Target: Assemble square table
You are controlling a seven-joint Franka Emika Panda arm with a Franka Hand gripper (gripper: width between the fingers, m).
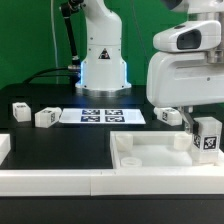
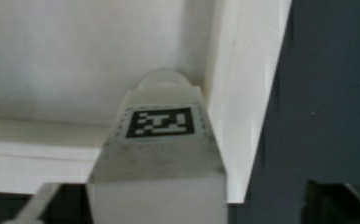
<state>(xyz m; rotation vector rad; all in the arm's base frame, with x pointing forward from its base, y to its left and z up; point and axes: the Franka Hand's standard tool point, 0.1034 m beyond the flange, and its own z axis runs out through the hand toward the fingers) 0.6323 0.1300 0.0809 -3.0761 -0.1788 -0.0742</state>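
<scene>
My gripper [image 1: 198, 126] straddles a short, blocky white plastic leg [image 1: 207, 140]; it is not clamped yet. Both views show it at the raised rim corner of the smooth white square tabletop [image 2: 248, 75].

Up close the leg [image 2: 159, 150] is blurred and cropped; the hand [image 1: 197, 128] does not grip it yet.

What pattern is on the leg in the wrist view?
The white leg carries a black-and-white square tag; clearest in wrist view.
</scene>
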